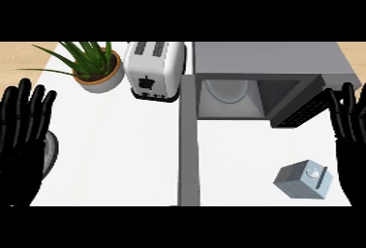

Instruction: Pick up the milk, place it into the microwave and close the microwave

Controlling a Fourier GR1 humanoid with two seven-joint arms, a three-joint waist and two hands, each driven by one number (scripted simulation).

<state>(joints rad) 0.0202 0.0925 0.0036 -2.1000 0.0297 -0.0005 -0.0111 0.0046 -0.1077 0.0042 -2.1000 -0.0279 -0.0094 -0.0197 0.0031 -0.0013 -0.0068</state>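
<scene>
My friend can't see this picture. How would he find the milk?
Find the big grey microwave with its door swung open. On the white counter in front of it, towards the right hand, lies the milk: a small blue-grey carton, the only box there.

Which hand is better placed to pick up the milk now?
The right hand: the milk lies on the counter just beside it, right of the open microwave door. The left hand rests open at the left edge, left of that door.

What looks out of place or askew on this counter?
Only the milk carton stands out: it sits skewed to the counter's edges, right of the microwave's open door. Nothing looks spilled or damaged.
</scene>
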